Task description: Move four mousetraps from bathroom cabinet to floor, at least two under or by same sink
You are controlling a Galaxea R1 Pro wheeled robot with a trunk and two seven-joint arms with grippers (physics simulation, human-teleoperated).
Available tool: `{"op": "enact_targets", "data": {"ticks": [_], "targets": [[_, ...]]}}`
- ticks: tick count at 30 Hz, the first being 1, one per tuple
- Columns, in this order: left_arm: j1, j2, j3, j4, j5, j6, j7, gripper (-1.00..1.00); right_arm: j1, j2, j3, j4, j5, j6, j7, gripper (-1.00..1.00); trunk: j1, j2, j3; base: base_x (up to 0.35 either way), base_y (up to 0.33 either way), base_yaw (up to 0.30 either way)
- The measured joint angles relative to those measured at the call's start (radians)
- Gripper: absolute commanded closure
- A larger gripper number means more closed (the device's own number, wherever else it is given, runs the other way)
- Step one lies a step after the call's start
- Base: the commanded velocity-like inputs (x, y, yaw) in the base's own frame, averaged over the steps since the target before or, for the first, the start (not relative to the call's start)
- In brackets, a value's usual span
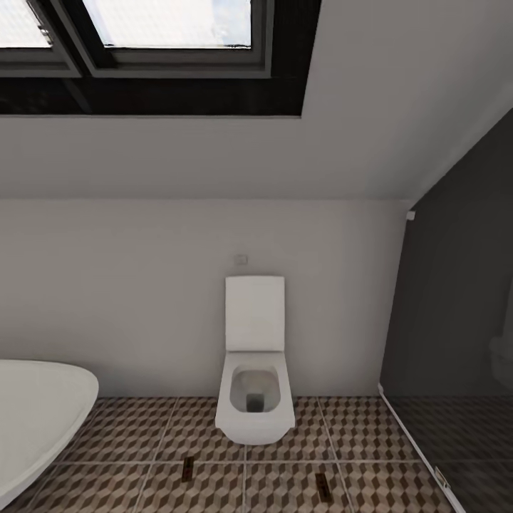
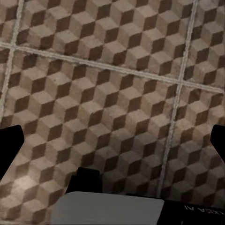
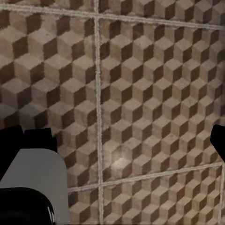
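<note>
The bathroom floor (image 1: pixel 370 434) of cube-patterned tiles runs along the bottom of the frame. Two mousetraps (image 1: pixel 187 469) (image 1: pixel 322 484) lie flat on it at lower centre, well apart, below the white toilet (image 1: pixel 254 410) standing on it.

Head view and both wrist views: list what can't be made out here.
- Two mousetraps on the bathroom floor, head view: too small for detail.
- Bathtub, head view: cut off by the frame's left edge.
- Behind the dark glass panel, head view: only a pale blur.
- Left gripper and right gripper, wrist views: fingertips cut by the frame edges.
</note>
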Motion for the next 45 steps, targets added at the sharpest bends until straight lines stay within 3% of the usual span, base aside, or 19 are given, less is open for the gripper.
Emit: {"op": "enact_targets", "data": {"ticks": [13, 45], "targets": [[0.028, 0.000, 0.000, -0.001, -0.001, -0.010, 0.000, -1.00, 0.040, -0.003, 0.000, 0.000, 0.004, -0.043, -0.001, -1.00, -0.050, 0.091, 0.041, 0.000, 0.000, 0.000], [0.030, -0.001, -0.002, -0.001, -0.014, -0.009, 0.000, -1.00, 0.045, 0.003, -0.002, -0.003, -0.005, -0.050, -0.001, -1.00, -0.165, 0.301, 0.135, 0.000, 0.000, 0.000]]}}
